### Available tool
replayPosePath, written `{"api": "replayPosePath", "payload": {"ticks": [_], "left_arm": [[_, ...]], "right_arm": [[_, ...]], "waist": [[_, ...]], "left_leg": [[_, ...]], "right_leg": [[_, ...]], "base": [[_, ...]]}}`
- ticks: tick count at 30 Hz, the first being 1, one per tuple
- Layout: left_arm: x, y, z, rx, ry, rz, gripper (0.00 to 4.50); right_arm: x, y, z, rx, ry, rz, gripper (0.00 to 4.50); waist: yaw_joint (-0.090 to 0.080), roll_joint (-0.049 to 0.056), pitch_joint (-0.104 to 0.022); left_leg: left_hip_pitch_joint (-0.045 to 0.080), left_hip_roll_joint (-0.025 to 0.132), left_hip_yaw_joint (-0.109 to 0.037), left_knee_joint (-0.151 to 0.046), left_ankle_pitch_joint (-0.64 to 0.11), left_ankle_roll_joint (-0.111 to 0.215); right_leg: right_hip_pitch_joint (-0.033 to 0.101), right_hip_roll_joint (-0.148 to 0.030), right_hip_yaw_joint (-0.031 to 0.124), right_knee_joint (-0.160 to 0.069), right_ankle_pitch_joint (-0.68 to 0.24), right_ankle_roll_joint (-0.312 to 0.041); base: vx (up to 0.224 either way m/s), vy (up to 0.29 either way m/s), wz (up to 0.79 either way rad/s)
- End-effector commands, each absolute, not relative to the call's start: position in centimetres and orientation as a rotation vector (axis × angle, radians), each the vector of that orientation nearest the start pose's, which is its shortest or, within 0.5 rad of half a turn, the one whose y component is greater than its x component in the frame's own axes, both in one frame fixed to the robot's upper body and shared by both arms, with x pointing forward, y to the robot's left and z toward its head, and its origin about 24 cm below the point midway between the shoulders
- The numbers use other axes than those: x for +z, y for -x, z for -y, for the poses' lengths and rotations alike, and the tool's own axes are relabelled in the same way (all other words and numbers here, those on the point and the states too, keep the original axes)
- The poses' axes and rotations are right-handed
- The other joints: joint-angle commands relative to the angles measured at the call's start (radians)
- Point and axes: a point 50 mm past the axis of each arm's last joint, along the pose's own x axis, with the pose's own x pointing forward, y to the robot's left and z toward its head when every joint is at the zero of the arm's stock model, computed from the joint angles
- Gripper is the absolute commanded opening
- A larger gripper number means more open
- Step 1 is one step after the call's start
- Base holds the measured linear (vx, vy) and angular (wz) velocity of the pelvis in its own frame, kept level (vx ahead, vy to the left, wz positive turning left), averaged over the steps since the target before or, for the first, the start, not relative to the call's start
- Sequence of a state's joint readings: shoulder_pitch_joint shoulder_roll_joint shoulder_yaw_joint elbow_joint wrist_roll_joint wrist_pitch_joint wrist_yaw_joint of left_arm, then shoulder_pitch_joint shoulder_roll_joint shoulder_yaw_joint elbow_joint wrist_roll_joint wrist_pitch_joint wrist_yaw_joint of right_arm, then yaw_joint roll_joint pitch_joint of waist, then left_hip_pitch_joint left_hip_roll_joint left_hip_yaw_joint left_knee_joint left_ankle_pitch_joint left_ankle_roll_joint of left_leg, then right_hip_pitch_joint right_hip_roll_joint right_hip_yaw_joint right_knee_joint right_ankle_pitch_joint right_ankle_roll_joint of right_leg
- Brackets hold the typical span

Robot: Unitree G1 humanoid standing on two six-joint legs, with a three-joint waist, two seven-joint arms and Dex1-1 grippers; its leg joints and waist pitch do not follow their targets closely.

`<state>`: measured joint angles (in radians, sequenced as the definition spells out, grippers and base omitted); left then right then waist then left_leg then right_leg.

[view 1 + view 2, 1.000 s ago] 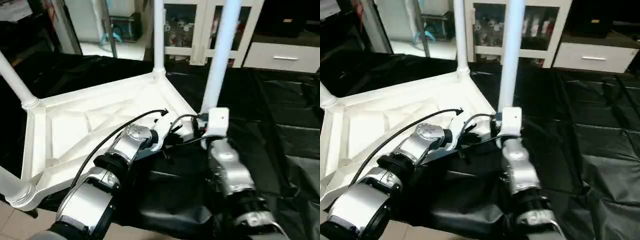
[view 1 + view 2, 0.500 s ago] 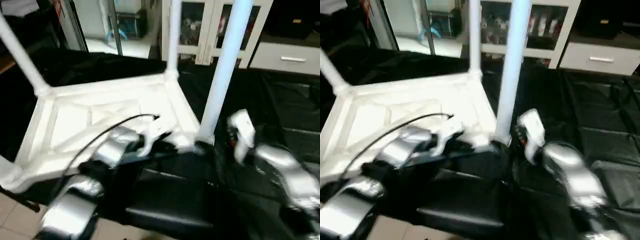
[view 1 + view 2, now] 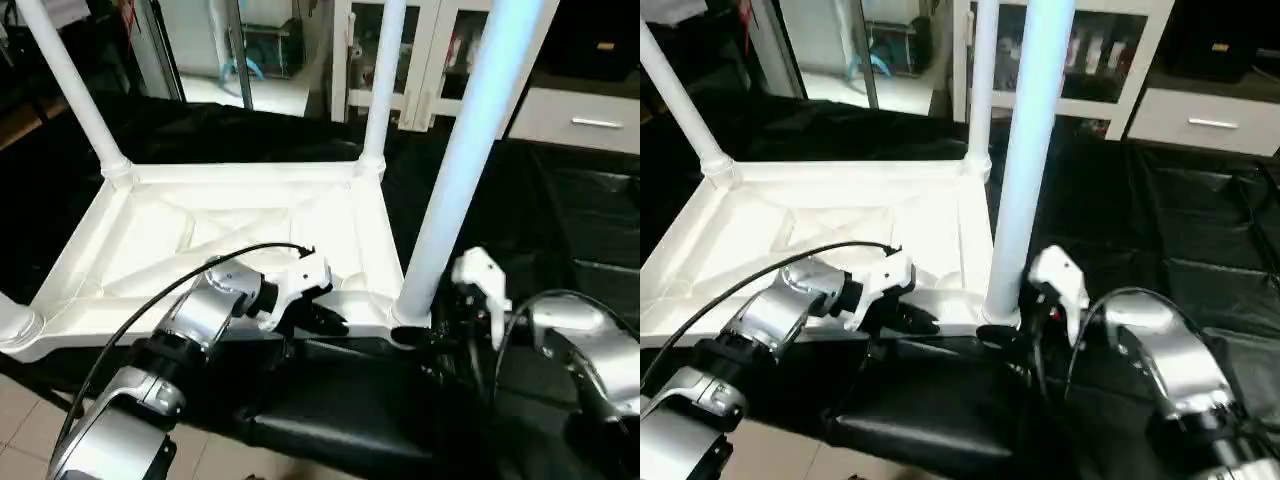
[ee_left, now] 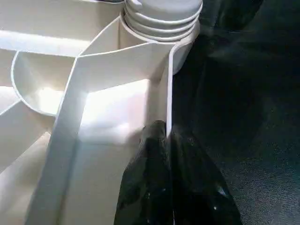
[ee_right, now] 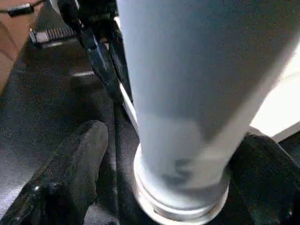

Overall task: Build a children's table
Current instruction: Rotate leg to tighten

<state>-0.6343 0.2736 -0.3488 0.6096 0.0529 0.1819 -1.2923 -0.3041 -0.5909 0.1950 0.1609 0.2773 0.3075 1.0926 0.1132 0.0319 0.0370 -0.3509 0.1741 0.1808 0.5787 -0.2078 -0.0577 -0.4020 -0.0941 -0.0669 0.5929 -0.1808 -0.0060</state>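
Upturned white ribbed plastic table top (image 3: 150, 240), legs up.
Our left tool (image 4: 167, 140) pinches its near rim; our right tool (image 5: 164, 154), fingers apart, straddles the nearest white tapered tube leg (image 3: 460, 160).

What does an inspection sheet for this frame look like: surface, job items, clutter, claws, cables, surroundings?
Surface: black sheeting, creased.
Job items: white table top lies underside up, ribs showing; legs stand in its corner sockets, the nearest leg at the right front corner.
Clutter: nothing seen.
Claws: left claw shut on the top's front rim; right claw open, one finger each side of the nearest leg's base.
Cables: black cable arcs over the left forearm; another loops at the right wrist.
Surroundings: white glass-door cabinet, white drawer.
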Motion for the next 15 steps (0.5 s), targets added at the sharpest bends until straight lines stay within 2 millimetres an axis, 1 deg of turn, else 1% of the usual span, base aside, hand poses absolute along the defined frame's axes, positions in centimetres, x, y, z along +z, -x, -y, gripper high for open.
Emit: {"api": "replayPosePath", "payload": {"ticks": [1, 2, 3, 6, 9, 12, 15], "left_arm": [[3.0, -30.0, -9.6, -1.519, -0.354, -0.624, 0.0], [3.1, -30.1, -9.6, -1.518, -0.355, -0.625, 0.0], [3.1, -30.1, -9.6, -1.517, -0.355, -0.625, 0.0], [3.1, -30.1, -9.5, -1.514, -0.355, -0.625, 0.0], [3.2, -30.1, -9.5, -1.515, -0.356, -0.626, 0.0], [3.2, -30.1, -9.5, -1.515, -0.356, -0.626, 0.0], [3.2, -30.1, -9.5, -1.514, -0.355, -0.627, 0.0]], "right_arm": [[5.8, -27.3, 17.8, 1.198, 0.217, -0.443, 3.9], [5.8, -27.5, 17.9, 1.2, 0.23, -0.45, 3.9], [5.8, -27.5, 17.9, 1.2, 0.232, -0.451, 3.71], [5.8, -27.7, 18.2, 1.198, 0.229, -0.459, 3.52], [5.7, -27.7, 18.5, 1.197, 0.23, -0.466, 3.27], [5.6, -27.6, 18.8, 1.2, 0.24, -0.479, 3.03], [5.6, -27.6, 19.0, 1.196, 0.242, -0.479, 2.78]], "waist": [[0.002, -0.013, -0.053], [0.002, -0.01, -0.053], [0.002, -0.01, -0.053], [0.003, -0.01, -0.054], [0.005, -0.007, -0.056], [0.004, -0.009, -0.056], [0.005, -0.009, -0.056]], "left_leg": [[-0.001, 0.057, -0.016, -0.063, -0.135, 0.085], [-0.001, 0.058, -0.016, -0.063, -0.139, 0.085], [-0.001, 0.058, -0.016, -0.063, -0.139, 0.085], [-0.001, 0.057, -0.016, -0.061, -0.137, 0.087], [-0.002, 0.057, -0.016, -0.059, -0.123, 0.095], [-0.002, 0.057, -0.016, -0.058, -0.127, 0.098], [-0.001, 0.057, -0.016, -0.059, -0.135, 0.095]], "right_leg": [[0.055, -0.065, 0.043, -0.06, -0.12, -0.263], [0.055, -0.064, 0.043, -0.059, -0.11, -0.268], [0.055, -0.064, 0.043, -0.059, -0.11, -0.268], [0.057, -0.064, 0.043, -0.058, -0.099, -0.275], [0.058, -0.063, 0.042, -0.054, -0.069, -0.283], [0.059, -0.063, 0.041, -0.053, -0.064, -0.288], [0.059, -0.063, 0.041, -0.055, -0.085, -0.284]], "base": [[0.0, 0.0, 0.0], [0.0, 0.0, 0.0], [0.0, 0.0, 0.0], [0.0, 0.0, 0.0], [0.0, 0.0, 0.0], [0.0, 0.0, 0.0], [0.0, 0.0, 0.0]]}}
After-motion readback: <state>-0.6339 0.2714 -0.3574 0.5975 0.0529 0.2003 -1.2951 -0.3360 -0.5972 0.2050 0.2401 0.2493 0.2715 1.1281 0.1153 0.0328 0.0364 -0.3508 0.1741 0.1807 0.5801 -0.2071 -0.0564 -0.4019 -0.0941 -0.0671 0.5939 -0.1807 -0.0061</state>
